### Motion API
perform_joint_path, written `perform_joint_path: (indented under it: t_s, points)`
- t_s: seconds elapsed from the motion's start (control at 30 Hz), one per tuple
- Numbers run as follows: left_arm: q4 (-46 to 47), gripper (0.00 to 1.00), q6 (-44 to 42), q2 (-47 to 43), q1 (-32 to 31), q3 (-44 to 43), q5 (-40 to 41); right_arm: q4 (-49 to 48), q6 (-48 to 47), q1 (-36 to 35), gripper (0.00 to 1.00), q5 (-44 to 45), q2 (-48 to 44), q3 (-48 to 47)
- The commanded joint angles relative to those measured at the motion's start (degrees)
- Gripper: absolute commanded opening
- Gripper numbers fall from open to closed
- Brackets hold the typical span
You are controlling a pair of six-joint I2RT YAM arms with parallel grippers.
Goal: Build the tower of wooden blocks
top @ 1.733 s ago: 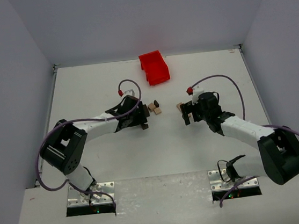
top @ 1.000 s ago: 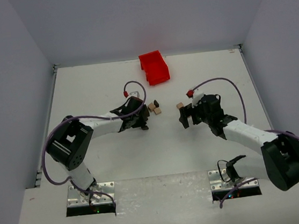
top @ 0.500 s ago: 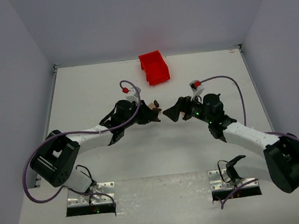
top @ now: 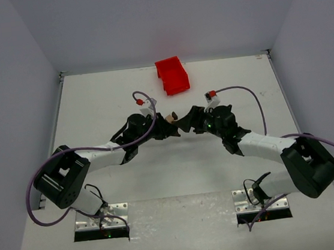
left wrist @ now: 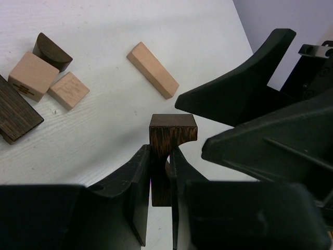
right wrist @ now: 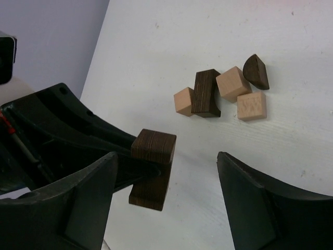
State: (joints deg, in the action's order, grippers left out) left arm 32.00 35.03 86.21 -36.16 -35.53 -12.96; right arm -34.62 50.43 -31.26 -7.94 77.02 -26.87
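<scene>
**Left gripper (left wrist: 160,156).** The two fingers are clamped on the narrow middle of the dark block (left wrist: 172,130), a brown notched piece with lengthwise grain. The wider ends of the block project past the fingers.

**Right gripper (right wrist: 166,156).** The fingers stand apart, one on each side of the dark block. In the right wrist view a gap shows between each finger and the block, so nothing is gripped. In the top view the two grippers meet tip to tip near the middle of the table (top: 104,102).

**Blocks for the tower.** The remaining pieces lie in a single layer on the table.
- Ahead of the left fingertips and slightly to their left, the pale bar (left wrist: 153,70) lies alone and is the nearest piece.
- Farther left is a close group:
  - the dark half-round (left wrist: 51,52), the piece farthest from the fingertips;
  - the pale cube (left wrist: 32,75), beside the half-round;
  - the smaller pale cube (left wrist: 68,90), just beside the pale cube;
  - the flat dark piece (left wrist: 15,117), at the edge of the view.
- From the right wrist the same pieces lie ahead of the fingertips and off to their right. There, one pale block touches a dark notched piece.

**Other items.** The red bin (top: 172,76) sits beyond both grippers near the far edge of the table, well apart from the blocks.
</scene>
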Motion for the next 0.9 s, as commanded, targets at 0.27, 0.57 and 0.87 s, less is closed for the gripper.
perform_joint_path:
  t_s: [0.27,0.57,0.87]
  points:
    - [5.09,0.00,0.57,-1.93,-0.56,0.62,-0.68,-3.00,-0.16,-1.92,0.43,1.40,4.28,-5.85]
    - [5.43,0.00,0.92,-2.28,-0.49,0.64,-0.39,-2.12,-1.36,-2.39,0.13,1.10,4.28,-6.79]
    - [2.91,1.00,-1.33,-6.34,-0.63,0.03,-2.72,17.20,-21.49,-1.51,0.00,1.83,5.02,-19.52]
